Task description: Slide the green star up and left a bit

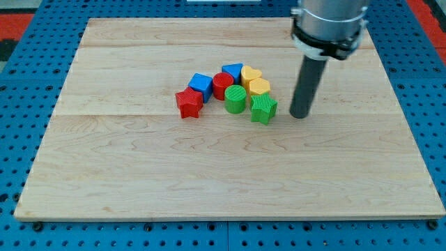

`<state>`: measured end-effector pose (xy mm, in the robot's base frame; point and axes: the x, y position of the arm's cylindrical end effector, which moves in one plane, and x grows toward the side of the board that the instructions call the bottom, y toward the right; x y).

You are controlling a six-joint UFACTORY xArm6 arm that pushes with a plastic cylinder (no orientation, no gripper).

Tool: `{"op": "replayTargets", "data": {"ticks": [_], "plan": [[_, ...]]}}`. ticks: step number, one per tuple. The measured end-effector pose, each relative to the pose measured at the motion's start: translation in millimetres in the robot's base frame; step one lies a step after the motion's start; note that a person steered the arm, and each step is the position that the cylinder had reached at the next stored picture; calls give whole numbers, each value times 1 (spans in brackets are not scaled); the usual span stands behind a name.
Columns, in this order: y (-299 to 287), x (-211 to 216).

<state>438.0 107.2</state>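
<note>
The green star (pixel 263 109), ribbed on top, sits at the right end of a tight block cluster on the pale wooden board (pixel 139 181), touching a yellow hexagon. My tip (pixel 299 115), a plain rod grasping nothing, rests just right of it.

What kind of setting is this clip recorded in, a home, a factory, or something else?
Most likely a robotics lab bench, not a home. A bare wooden board sits on a blue perforated mounting plate; small toy blocks such as the green star are clustered on it, and my tip rests just right of that star.
</note>
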Motion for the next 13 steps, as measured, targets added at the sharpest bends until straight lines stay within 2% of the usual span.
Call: {"op": "replayTargets", "data": {"ticks": [2,3,4,5,6,7,9,10,12,13], "plan": [[-41,-17],[-31,-16],[2,3],[-7,39],[-50,55],[-70,45],[-70,13],[-67,28],[6,29],[-1,5]]}}
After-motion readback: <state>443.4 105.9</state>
